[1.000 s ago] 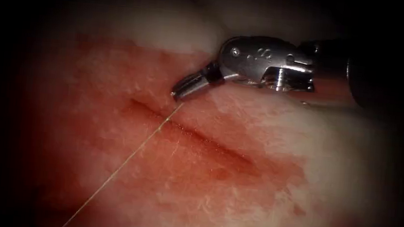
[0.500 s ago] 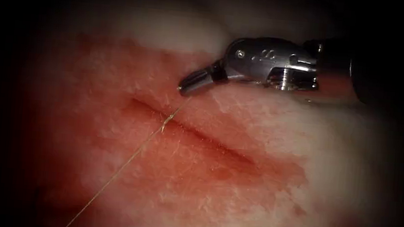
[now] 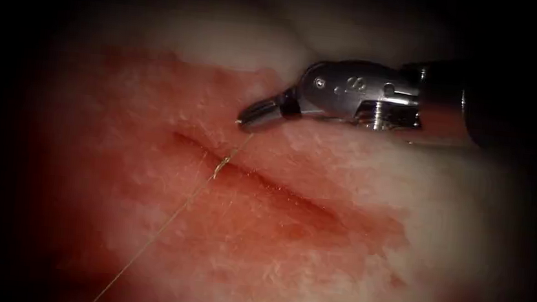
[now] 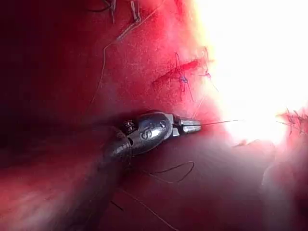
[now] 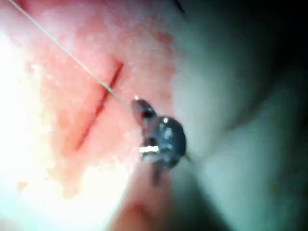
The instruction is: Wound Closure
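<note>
Holding the thread (image 3: 172, 217) in my right tool's (image 3: 245, 122) shut jaws, it runs taut down-left across the cut (image 3: 259, 179).

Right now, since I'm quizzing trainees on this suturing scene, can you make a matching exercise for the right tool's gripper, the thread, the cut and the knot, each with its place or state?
Things:
1. silver metal right gripper
2. thin pale thread
3. dark red straight cut
4. small pale knot

States:
A. sits on the thread where it crosses the cut
B. shut on the thread's end
C. open slit in the pink tissue
D. stretches from the gripper toward the lower left

Pairs: 1-B, 2-D, 3-C, 4-A
</note>
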Tool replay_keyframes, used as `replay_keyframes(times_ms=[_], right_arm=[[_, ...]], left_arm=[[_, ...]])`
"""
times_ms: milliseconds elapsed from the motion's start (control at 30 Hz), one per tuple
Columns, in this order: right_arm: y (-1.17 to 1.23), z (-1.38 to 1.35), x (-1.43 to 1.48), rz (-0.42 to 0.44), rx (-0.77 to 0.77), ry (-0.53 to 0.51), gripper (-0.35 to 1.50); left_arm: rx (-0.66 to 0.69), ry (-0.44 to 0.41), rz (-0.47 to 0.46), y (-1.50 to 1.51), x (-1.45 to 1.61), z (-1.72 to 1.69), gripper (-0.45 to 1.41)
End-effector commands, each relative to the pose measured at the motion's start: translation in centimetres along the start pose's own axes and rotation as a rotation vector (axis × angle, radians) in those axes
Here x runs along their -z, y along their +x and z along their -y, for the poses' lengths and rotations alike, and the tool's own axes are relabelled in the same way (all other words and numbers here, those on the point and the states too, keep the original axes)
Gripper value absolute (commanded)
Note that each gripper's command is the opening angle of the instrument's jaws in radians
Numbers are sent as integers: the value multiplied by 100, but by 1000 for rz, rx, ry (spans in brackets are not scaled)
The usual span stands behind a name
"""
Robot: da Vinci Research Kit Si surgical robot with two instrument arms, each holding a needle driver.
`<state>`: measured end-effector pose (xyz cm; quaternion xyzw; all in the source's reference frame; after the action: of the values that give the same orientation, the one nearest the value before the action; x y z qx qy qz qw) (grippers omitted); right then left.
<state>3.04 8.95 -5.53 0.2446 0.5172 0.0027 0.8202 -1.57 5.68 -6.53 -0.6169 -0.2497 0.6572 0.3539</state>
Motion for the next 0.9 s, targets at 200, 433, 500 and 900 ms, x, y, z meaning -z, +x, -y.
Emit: replay_keyframes(times_ms=[200,433,500,900], right_arm=[[-3,-8,0,20,18,-22,-35],[-2,-5,-2,12,9,-21,-35],[1,-1,-3,-16,6,-20,-35],[29,13,9,-200,-81,-179,129]], left_arm=[[8,-4,3,-16,4,-7,-35],[13,-7,3,-11,5,-7,-35],[19,-8,4,-3,3,-6,-35],[-38,-19,-9,85,-40,9,-35]])
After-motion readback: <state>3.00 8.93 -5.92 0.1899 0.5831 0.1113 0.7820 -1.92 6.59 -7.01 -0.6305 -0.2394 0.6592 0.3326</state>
